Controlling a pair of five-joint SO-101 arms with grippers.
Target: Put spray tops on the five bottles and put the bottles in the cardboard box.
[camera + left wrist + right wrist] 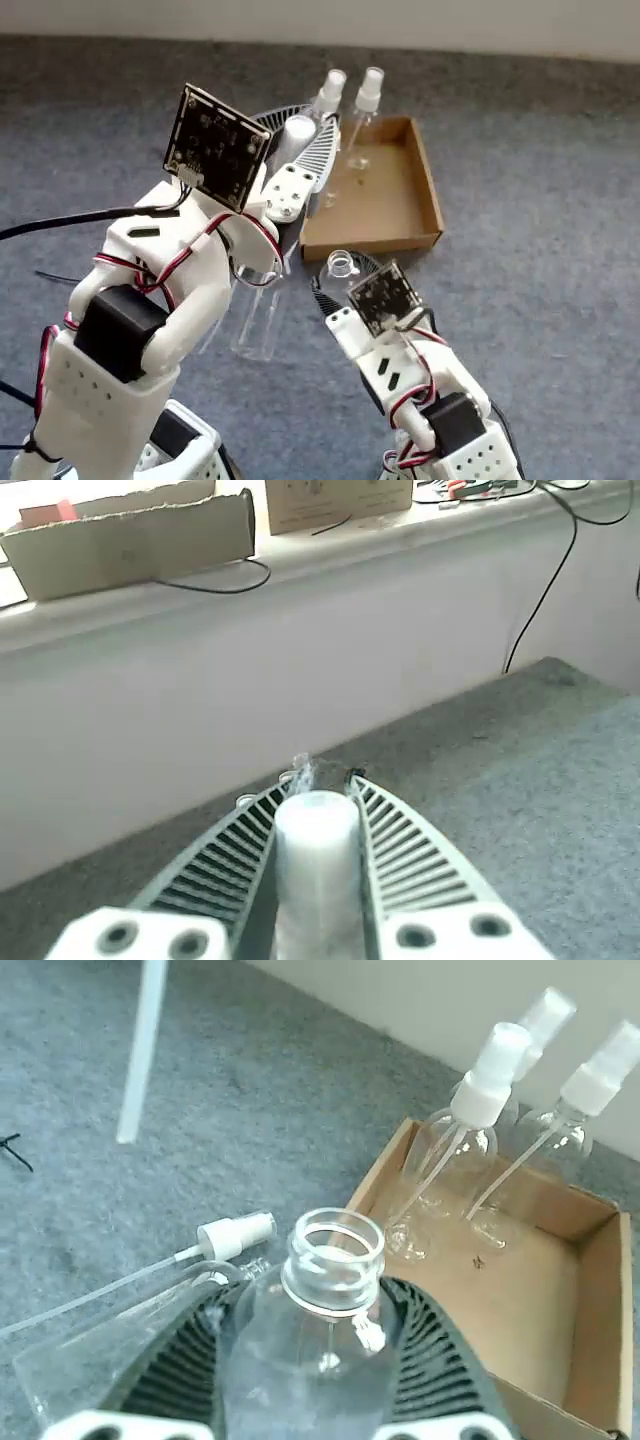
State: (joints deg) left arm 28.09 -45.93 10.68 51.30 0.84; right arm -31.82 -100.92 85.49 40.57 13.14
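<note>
Cardboard box [395, 200]: far centre of your tabletop [540, 300].
Inside it: capped bottles [366, 100], far left corner.
Before it: open bottle [342, 264]; to its left, lying bottle [262, 310].

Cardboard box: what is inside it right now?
A nearer bottle and a second bottle, both spray-topped, stand at the far end of the cardboard box. A third spray top shows behind them, its bottle covered. In the high view the left gripper hides one box corner.

Cardboard box [392, 196] free beside corner bottles [358, 142]
</note>
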